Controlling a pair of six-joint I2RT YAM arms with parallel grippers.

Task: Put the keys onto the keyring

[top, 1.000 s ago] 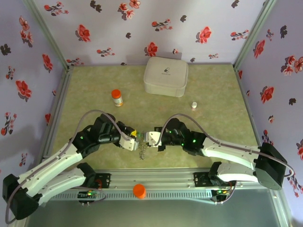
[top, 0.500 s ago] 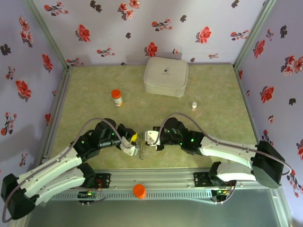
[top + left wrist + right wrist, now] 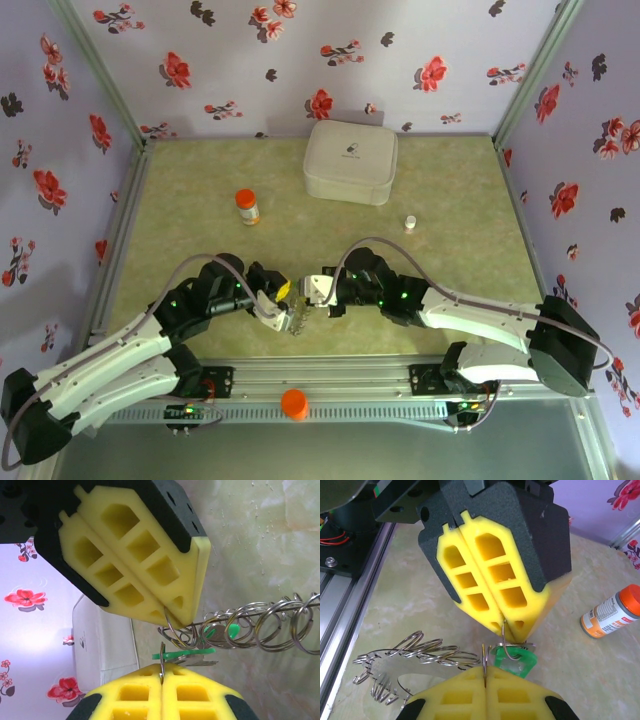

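Clutter stands well apart from the work: an orange-capped bottle off to the left, a white zipped case by the back wall, a small white vial off to the right, and an orange knob on the rail at the near edge. At the front middle of the table the two arms meet tip to tip. The left gripper has its jaws pressed together on a thin wire loop, and the right gripper is likewise clamped on a thin loop. Both loops sit at one end of the keyring, which looks like a string of silvery wire rings trailing toward the rail. One of the keys, green-headed, lies between the two tips, touching the loops, and more green shows through the rings beside it. From above, the gripper bodies hide the keys, while the tail of the keyring sticks out on their near side.
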